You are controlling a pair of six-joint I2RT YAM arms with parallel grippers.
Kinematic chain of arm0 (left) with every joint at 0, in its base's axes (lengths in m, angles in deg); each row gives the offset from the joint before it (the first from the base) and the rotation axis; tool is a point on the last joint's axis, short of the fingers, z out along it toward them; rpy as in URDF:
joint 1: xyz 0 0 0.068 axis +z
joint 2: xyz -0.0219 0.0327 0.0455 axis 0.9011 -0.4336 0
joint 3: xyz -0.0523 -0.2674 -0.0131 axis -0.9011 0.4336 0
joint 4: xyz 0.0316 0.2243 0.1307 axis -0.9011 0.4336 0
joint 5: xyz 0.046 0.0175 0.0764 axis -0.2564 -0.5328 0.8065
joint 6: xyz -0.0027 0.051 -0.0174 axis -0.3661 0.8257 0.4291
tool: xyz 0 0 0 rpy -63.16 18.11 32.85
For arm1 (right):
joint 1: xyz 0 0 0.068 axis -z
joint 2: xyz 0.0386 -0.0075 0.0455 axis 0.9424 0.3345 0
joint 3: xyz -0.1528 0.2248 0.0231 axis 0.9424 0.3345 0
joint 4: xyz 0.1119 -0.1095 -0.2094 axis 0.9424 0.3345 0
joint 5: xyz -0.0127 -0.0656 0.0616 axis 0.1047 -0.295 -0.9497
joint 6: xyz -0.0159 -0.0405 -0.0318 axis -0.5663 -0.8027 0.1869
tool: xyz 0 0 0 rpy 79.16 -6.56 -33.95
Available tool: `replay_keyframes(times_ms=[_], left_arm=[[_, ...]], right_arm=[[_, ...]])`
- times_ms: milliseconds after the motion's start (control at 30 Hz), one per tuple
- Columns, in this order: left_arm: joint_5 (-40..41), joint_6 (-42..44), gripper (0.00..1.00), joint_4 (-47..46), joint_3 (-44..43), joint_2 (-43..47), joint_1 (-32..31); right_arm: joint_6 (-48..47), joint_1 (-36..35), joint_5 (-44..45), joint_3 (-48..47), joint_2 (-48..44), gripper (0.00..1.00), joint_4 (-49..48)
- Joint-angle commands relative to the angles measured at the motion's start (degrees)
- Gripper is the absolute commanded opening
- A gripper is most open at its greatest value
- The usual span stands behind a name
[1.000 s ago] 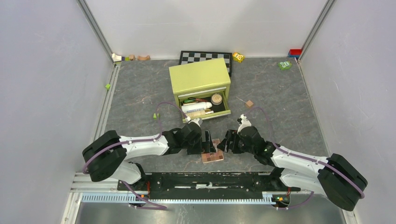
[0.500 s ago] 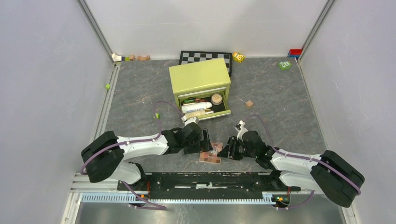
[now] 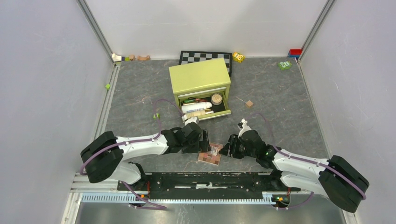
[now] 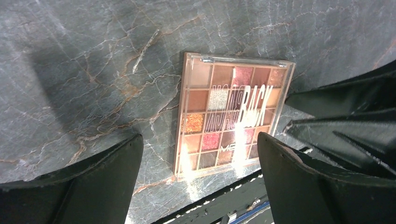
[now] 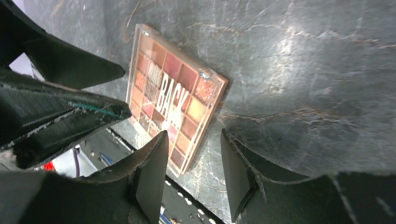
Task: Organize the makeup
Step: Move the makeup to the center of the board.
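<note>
- The square palette (image 4: 231,116) lies flat on the surface.
- The left jaws hang wide open over it.
- The right jaws are open beside it, holding nothing.
- Farther back, the green box (image 3: 199,76) has an open drawer (image 3: 217,115) holding a white bottle (image 3: 196,107), a beige bottle (image 3: 201,112) and a round compact (image 3: 216,99).

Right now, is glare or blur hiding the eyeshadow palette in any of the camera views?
Left wrist view: bright glare streaks wash the lowest rows of the eyeshadow palette, yet BACK is legible. Right wrist view: the palette is sharp, with sheen on the table beside it. Top view: even light, the palette too small for detail.
</note>
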Motion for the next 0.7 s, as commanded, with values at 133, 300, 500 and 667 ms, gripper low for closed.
replay_keyframes(times_ms=[133,300,500,667], left_arm=[[-9.12,7.38,0.91,-5.21,3.7,-3.22,0.01],[-11.49,7.85,0.82,-8.88,4.61,-5.68,0.02],[-12.89,8.01,0.76,-11.27,4.86,-7.03,0.02],[-12.93,8.92,0.75,-9.93,0.78,-7.25,0.06]], right_arm=[[-1.3,0.25,3.05,1.72,3.55,0.51,1.48],[-0.55,0.22,-3.09,2.09,9.14,0.51,-5.08],[-0.71,0.25,-2.7,2.14,9.95,0.5,-5.73],[-0.77,0.25,-2.03,1.43,8.26,0.48,-6.27]])
